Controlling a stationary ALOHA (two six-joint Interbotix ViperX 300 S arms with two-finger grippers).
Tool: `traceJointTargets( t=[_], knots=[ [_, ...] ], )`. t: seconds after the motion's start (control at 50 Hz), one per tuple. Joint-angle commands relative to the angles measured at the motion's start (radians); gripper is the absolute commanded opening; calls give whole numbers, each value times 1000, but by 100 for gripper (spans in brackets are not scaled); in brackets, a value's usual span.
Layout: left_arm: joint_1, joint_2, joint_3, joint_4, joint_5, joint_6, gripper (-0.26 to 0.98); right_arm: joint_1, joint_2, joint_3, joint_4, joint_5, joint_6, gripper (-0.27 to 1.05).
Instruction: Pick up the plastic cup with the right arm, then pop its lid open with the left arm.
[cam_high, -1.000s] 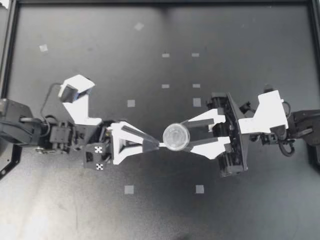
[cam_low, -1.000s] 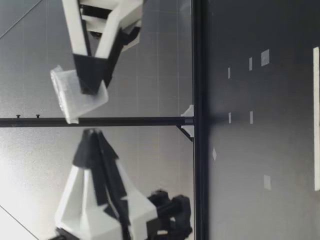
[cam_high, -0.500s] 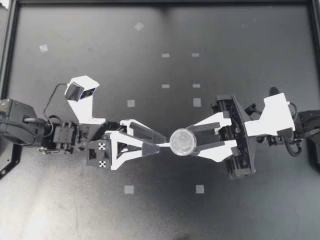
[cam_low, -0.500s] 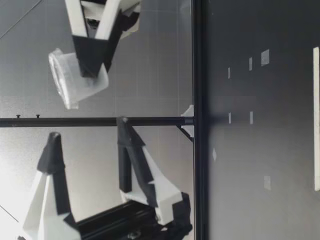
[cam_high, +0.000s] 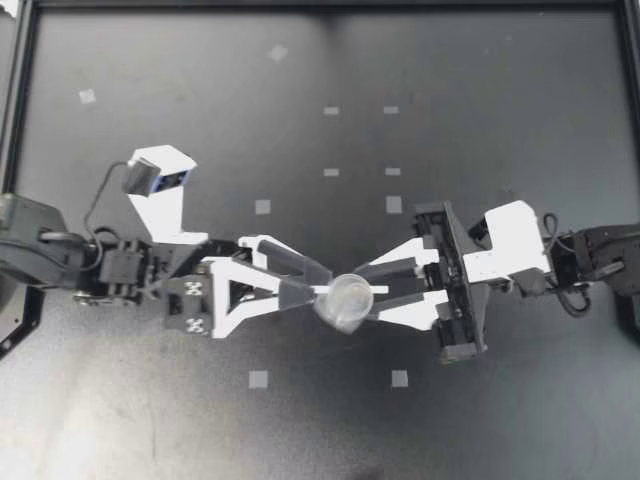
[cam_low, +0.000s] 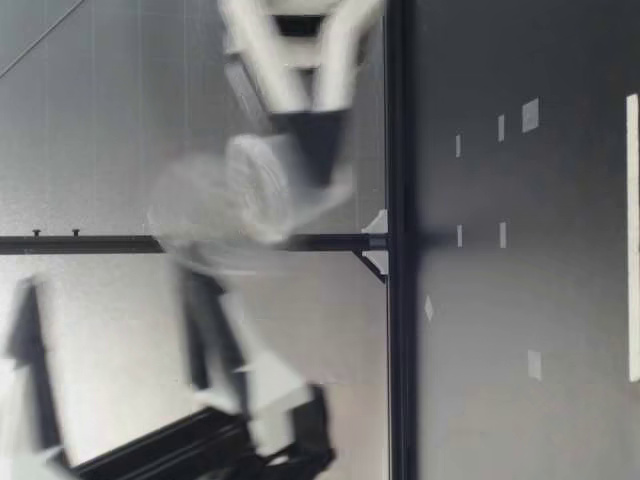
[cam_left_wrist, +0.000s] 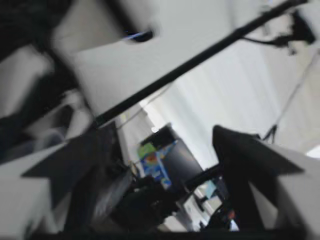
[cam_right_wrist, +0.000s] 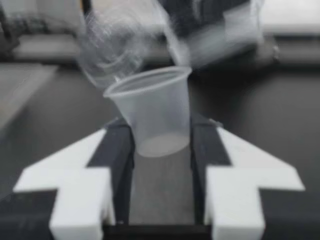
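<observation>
The clear plastic cup (cam_high: 343, 301) hangs in the air near the middle of the table (cam_high: 480, 100), pinched by my right gripper (cam_high: 364, 294). In the right wrist view the cup (cam_right_wrist: 152, 112) sits between the two fingers. Its base is pressed by both dark pads (cam_right_wrist: 121, 150) from either side, and its wider rim stands ahead of the fingertips. The claw is closed down to the width of that base and has firm hold of it. The cup is tilted, not upright, and from above its mouth leans toward my left arm.

My left gripper (cam_high: 319, 284) comes in from the other side, and its fingertips lie just beside the cup's rim. The views are too smeared to tell whether they touch it. Its jaws stand wide apart and grip nothing. The left wrist view shows the two dark fingers (cam_left_wrist: 250, 160) well separated, with only blurred background between them. The low view also shows them spread, one finger above the other.

In the low view the cup (cam_low: 245, 195) is a blurred pale shape well above the table surface, and both claws are also off the table.

Below them the table is a dark mat with small grey tape squares. Two of them (cam_high: 258, 379) (cam_high: 399, 378) lie on the near side of the grippers, and several more (cam_high: 262, 207) (cam_high: 394, 205) on the far side. A black frame rail (cam_high: 320, 5) borders the far edge.
</observation>
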Motion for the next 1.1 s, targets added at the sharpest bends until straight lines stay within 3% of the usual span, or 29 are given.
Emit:
traceJointTargets(
  t=[0.0,0.2,0.4,0.58,1.08],
  knots=[
    [-2,-38,2,3,-6,6,72,-5,-17,-9,3,-5,0,33],
    [0,-34,26,3,77,94,72,-3,-29,-25,3,-20,21,33],
    [0,-87,18,2,296,592,72,-3,-64,-38,2,-69,146,33],
    [0,-166,29,-9,394,882,72,-3,-103,-34,-2,-89,227,33],
    [0,-207,129,-12,371,942,72,-3,-74,-34,-5,-74,230,33]
  ],
)
